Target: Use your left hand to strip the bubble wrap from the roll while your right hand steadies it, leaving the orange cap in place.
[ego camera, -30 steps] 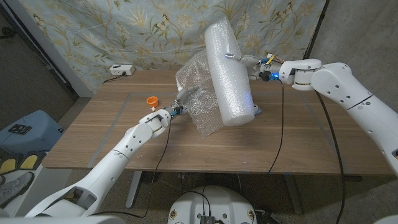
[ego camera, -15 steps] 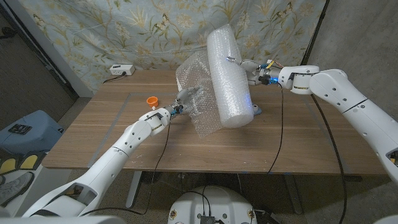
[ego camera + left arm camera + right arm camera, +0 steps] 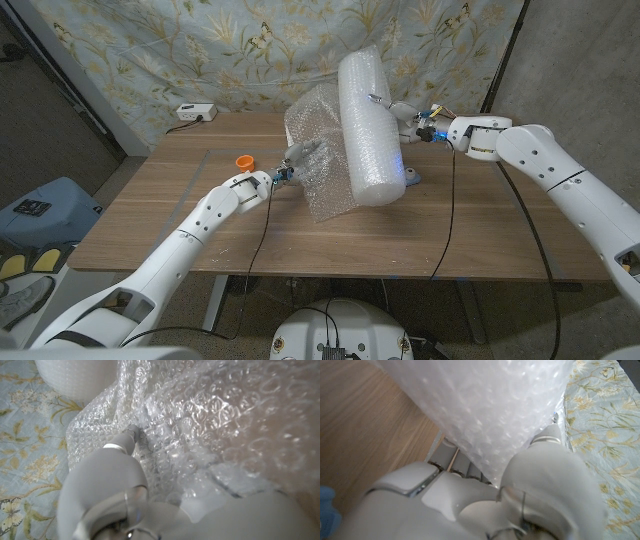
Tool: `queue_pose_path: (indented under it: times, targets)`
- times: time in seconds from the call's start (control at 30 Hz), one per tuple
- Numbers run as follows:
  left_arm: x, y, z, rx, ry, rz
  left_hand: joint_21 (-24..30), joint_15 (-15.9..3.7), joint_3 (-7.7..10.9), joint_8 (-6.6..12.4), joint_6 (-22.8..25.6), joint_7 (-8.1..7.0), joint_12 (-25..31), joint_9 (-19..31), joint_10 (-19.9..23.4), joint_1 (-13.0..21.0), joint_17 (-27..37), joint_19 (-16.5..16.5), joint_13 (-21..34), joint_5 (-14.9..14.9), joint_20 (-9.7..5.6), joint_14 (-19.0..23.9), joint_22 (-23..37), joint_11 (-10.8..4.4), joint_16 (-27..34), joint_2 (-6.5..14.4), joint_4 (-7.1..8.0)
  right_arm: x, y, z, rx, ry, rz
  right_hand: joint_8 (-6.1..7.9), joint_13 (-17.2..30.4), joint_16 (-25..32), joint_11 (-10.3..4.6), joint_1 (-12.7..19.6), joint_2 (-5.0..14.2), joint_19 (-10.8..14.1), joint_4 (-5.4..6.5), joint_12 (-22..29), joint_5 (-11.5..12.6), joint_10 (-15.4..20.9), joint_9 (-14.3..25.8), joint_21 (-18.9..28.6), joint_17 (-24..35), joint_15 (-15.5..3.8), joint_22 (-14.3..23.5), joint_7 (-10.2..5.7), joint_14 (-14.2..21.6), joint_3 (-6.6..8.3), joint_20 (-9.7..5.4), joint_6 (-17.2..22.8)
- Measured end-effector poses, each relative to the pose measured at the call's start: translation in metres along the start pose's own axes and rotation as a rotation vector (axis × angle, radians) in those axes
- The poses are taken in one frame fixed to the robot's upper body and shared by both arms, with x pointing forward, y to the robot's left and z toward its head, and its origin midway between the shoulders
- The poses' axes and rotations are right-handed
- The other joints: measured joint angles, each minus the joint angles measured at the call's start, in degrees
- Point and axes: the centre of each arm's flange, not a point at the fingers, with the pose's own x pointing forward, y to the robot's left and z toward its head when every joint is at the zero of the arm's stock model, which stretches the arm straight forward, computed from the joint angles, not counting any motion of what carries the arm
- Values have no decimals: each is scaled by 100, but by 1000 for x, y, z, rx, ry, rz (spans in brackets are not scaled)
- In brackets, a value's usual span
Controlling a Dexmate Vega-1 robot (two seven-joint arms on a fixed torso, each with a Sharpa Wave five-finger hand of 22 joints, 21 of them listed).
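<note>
Left hand [image 3: 292, 160] grips the loose sheet of bubble wrap [image 3: 322, 150] that hangs off the roll [image 3: 368, 128]; in the left wrist view its fingers [image 3: 131, 433] press into the crinkled plastic. Right hand [image 3: 400, 108] holds the roll from its right side, a fingertip [image 3: 554, 419] laid against the wrapped surface and other fingers tucked under it. Standing tilted over the wooden bench [image 3: 200, 225], the roll has its lower end near the bench top and its upper end in front of the floral curtain [image 3: 150, 50]. An orange cap [image 3: 243, 161] sits on the bench just beside the left hand, apart from the roll. A white box [image 3: 194, 111] lies at the bench's far edge.
</note>
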Motion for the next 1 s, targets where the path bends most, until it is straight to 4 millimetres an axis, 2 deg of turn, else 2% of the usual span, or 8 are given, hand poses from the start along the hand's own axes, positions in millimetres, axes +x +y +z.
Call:
queue_pose_path:
  times: [0.4,1.0]
  targets:
    - [-5,-1,-1,-58,63,10,32,2,0,-1,0,0,0,-2,0,36,0,-22,30,0,22,0,28,0,0,-9,0,-2,-12,-8,71,-22,-1,-11,-1,-38,-1,0,0,0,0,-14,-21,-1,-2,0,34,0,-15,-10,0,0,0,11]
    - [-21,0,0,-91,149,26,54,12,-38,-51,0,0,0,32,10,36,12,-52,88,0,52,8,28,10,-40,-10,9,-4,-21,-35,200,-47,60,-47,-14,-61,-9,-23,23,-21,1,-31,-66,-10,28,0,55,0,-15,-14,0,0,-21,15]
